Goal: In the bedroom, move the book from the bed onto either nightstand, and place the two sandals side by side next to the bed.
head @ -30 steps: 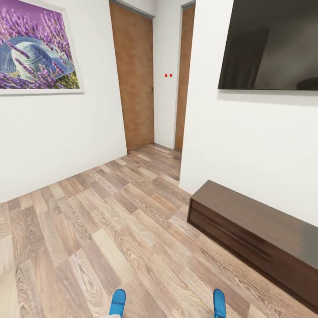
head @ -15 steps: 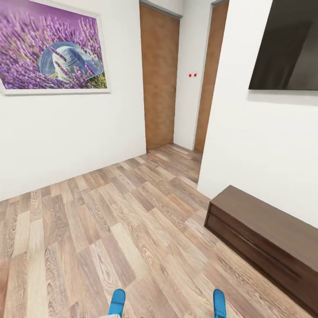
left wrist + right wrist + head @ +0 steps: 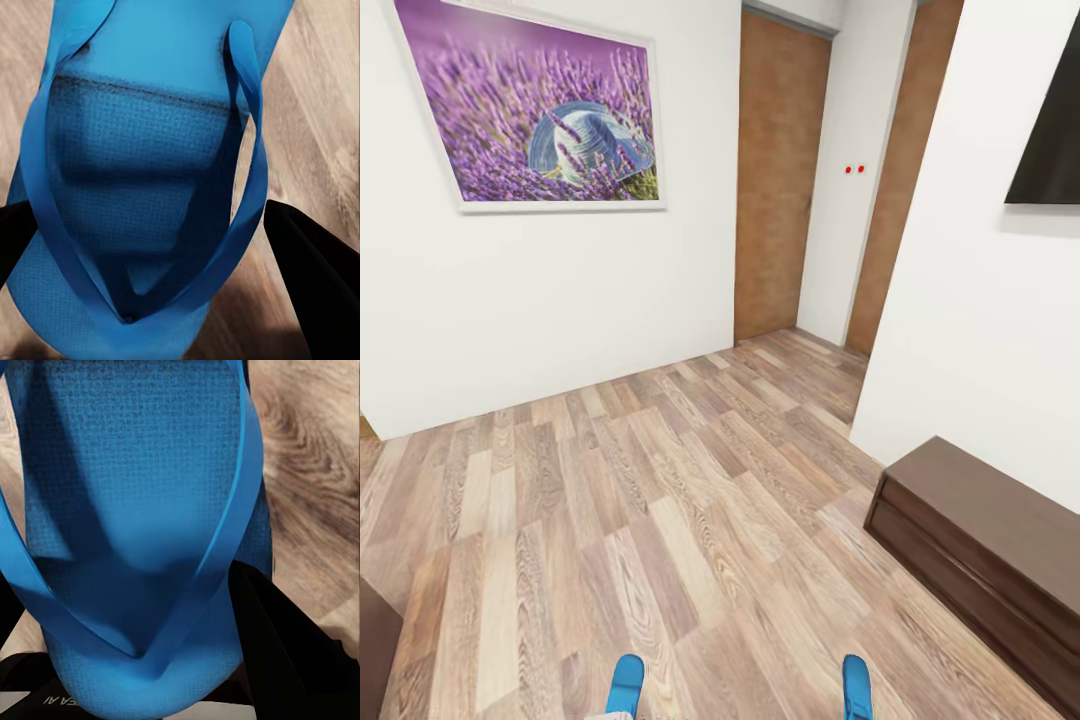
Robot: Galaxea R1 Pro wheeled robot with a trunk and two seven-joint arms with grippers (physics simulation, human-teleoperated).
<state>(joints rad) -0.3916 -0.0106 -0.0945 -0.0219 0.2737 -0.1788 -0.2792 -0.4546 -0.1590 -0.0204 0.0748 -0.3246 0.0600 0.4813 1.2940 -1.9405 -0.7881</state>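
Item one: my left gripper (image 3: 142,232), black fingers (image 3: 315,277) clamped on either edge of a blue sandal (image 3: 142,172), sole and thong straps facing the wrist camera. Item two: my right gripper (image 3: 142,615), likewise closed around the second sandal (image 3: 142,510). From the head camera I log both sandal tips, left (image 3: 626,684) and right (image 3: 857,687), held above the wood-plank floor (image 3: 660,520), near the long dark bench (image 3: 985,545). Beyond the bench: a brown door (image 3: 780,180), a lavender picture (image 3: 535,110) on the white wall left of that door, and a black screen (image 3: 1050,140) above the bench.
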